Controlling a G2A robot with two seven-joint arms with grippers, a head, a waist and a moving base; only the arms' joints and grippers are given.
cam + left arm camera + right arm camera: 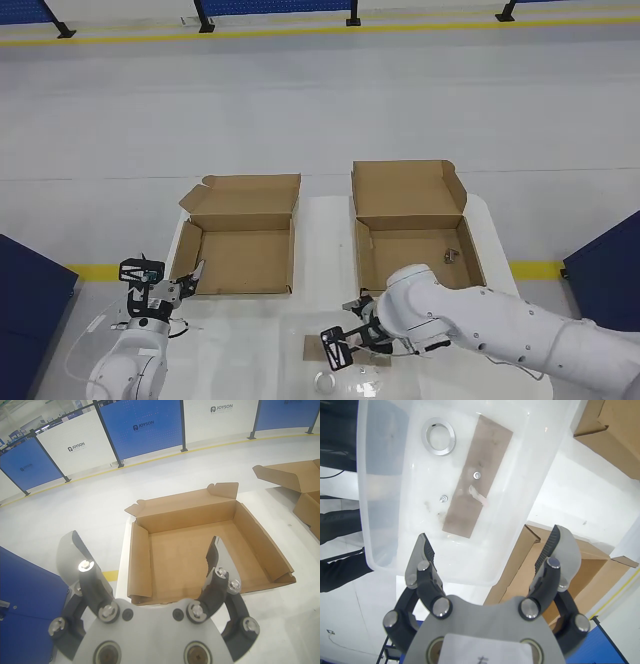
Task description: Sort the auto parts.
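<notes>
Your right end effector (489,532) is hanging just above a clear plastic bin (380,512), its jaws standing wide apart and gripping nothing. Beyond the bin, two open cardboard boxes are standing side by side on the white desk (320,300). The left box (245,262) is showing a bare floor, while the right box (400,260) is holding one small dark part (451,255) near its right wall. Your left end effector (190,283) is hovering by the left box's near corner, jaws apart, holding nothing. Inside the bin a flat silver ring (438,440) is lying by itself, shiny and hollow. One small round stud (476,474) is sitting over a brown sheet (490,445), and a second stud (443,498) is lying just beside that sheet's edge; you cannot tell whether the sheet is inside the bin or under it.
</notes>
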